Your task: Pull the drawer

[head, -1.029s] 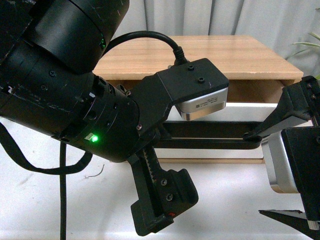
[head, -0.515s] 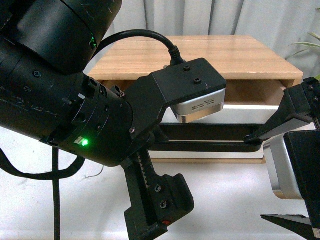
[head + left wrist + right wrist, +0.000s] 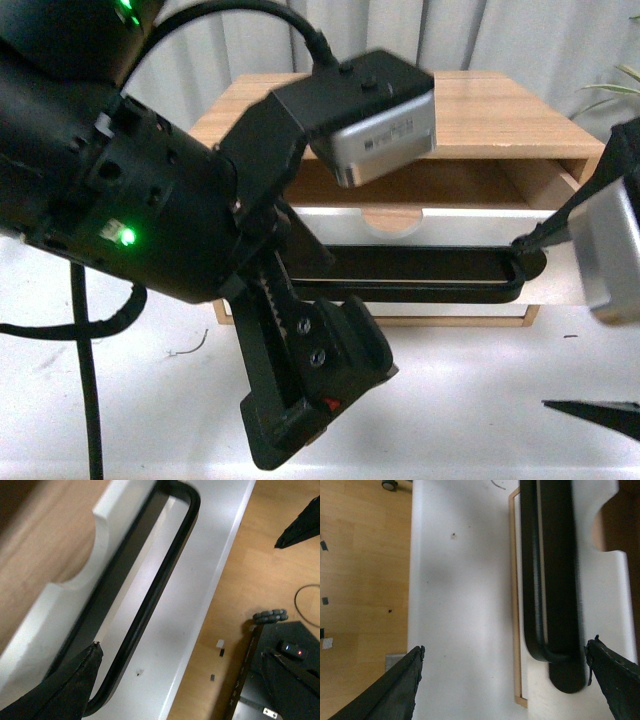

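A bare white surface (image 3: 450,400) fills the near ground, with pale wooden floor (image 3: 360,580) off its near edge. Closest over it, the left hand (image 3: 187,595) is spread wide. One finger's tip sits inside the loop of the long black bar handle (image 3: 400,275), near the bar's left end, and the other finger is well clear. The right hand (image 3: 505,647) is spread too, straddling the bar's right end; in the front view its upper fingertip touches that end. Neither hand pinches the bar.

Behind them the wide white-fronted wooden drawer (image 3: 470,228), notched in a half-circle at its top edge, stands partly out of the light wooden cabinet (image 3: 480,110). The cabinet sits back from the surface's near edge, and bare wood shows behind the drawer front. The pull looks finished, done by hooked fingers rather than by a grip. The next move calls for an even, straight draw by both arms toward the near edge, so no finger slips off and the drawer does not skew.

Farthest back hang grey curtains (image 3: 500,35), with a green plant leaf (image 3: 625,85) at the right.
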Action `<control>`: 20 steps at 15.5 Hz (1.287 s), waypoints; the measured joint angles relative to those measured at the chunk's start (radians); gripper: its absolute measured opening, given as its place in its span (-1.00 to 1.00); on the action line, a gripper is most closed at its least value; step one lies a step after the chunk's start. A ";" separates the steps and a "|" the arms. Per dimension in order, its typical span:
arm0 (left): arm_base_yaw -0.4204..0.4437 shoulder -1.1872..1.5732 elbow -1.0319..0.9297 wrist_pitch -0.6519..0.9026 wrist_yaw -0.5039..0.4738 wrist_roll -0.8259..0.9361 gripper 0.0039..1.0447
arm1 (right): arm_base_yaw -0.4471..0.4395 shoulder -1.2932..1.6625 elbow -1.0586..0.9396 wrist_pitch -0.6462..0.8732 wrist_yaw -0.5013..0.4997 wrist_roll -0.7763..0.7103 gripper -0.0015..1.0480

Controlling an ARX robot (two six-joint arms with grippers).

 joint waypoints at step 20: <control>0.577 -0.552 -0.656 0.946 -0.315 -0.641 0.29 | -0.268 -0.367 -0.425 0.922 0.480 1.450 0.34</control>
